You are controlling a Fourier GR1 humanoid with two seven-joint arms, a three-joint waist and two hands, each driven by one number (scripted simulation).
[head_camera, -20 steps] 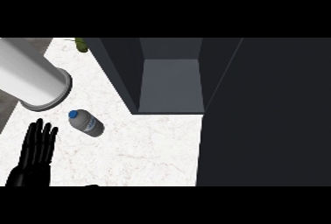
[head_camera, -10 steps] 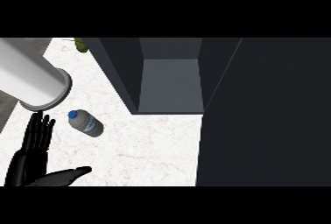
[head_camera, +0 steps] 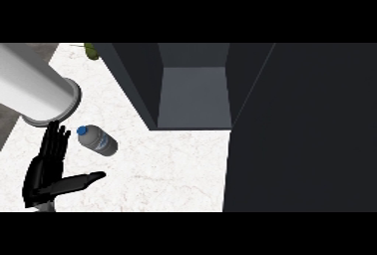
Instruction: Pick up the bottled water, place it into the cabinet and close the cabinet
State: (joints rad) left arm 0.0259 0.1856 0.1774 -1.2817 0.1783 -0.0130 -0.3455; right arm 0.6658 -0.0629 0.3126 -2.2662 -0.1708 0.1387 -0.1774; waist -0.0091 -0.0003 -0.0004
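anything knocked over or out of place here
The bottle stands upright on the counter, beside the open left hand. No spill shows. The cabinet stands open.

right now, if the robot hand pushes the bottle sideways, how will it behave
Seen from above, the bottle stands upright. Its body looks round and slim, so a side push would likely tip or roll it on the smooth counter. It looks like clear plastic, so probably light and slippery for the left robot hand.

Left hand & cylinder cut by edges
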